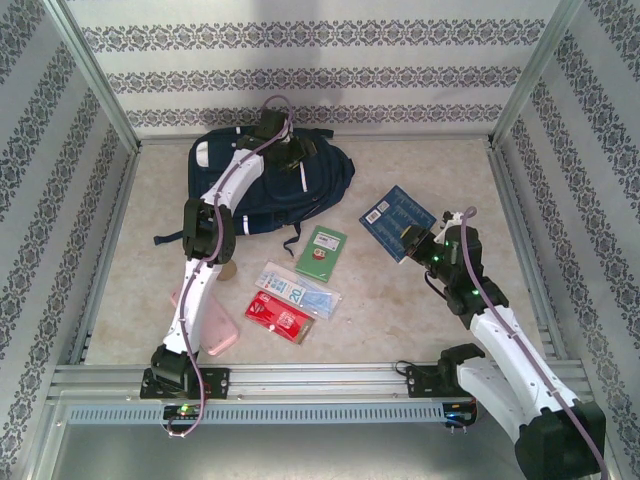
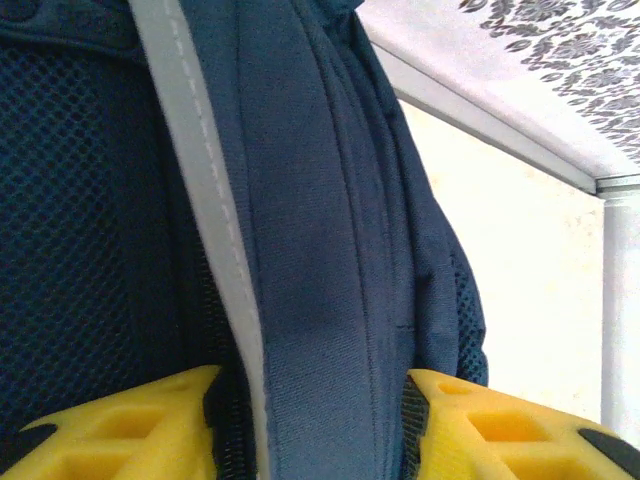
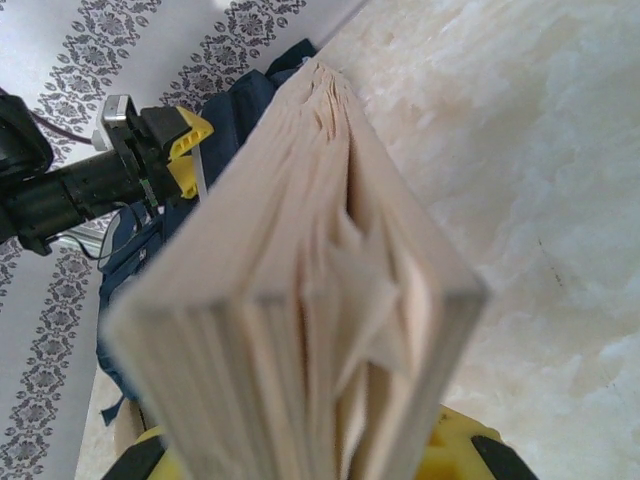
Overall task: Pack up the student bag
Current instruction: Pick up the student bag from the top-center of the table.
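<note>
The student bag (image 1: 245, 190), navy with white stripes, lies at the back left of the table. My left gripper (image 1: 296, 150) sits on its upper right part. In the left wrist view a thick fold of the bag's fabric (image 2: 320, 200) fills the gap of that gripper (image 2: 310, 425), with a yellow finger on each side. My right gripper (image 1: 420, 245) is shut on a blue book (image 1: 398, 220), held off the table at the right. The right wrist view looks along the book's page edges (image 3: 300, 300), standing out of the gripper (image 3: 305, 455), toward the bag (image 3: 255, 95).
On the table in front of the bag lie a green notebook (image 1: 322, 253), a clear flat pouch (image 1: 297, 287) and a red packet (image 1: 279, 315). A pink box (image 1: 212, 330) rests by the left arm's base. Metal frame rails border the table.
</note>
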